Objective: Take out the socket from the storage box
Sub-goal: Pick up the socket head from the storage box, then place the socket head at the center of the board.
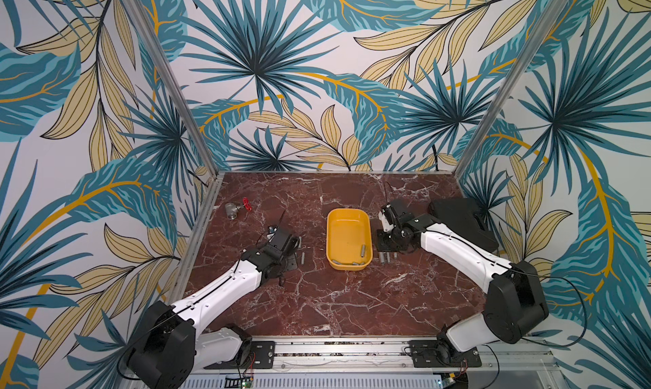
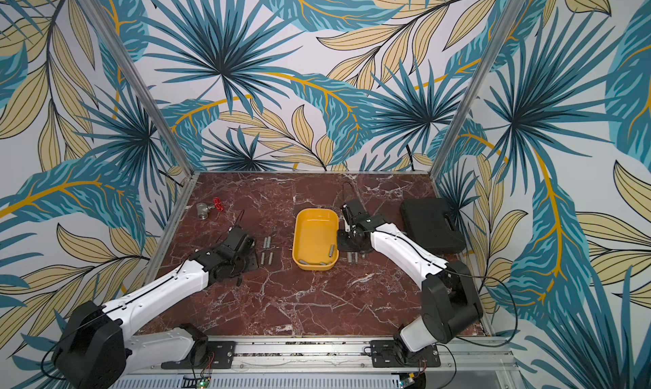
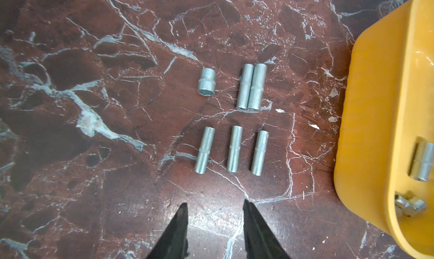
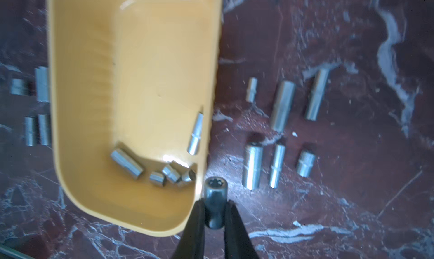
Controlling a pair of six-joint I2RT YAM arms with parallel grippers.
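Storage box (image 1: pixel 347 225) looks glossy plastic, sockets (image 3: pixel 234 148) bright metal, tabletop (image 1: pixel 317 299) polished marble.

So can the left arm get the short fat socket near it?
Probably yes. The left end effector is open and empty, and the short socket lies apart from the rest, but three long sockets lie between them, so it must reach over.

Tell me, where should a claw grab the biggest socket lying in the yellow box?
Probably across its middle, from straight above: the biggest socket lies flat on the storage box floor with bare floor along both long sides.
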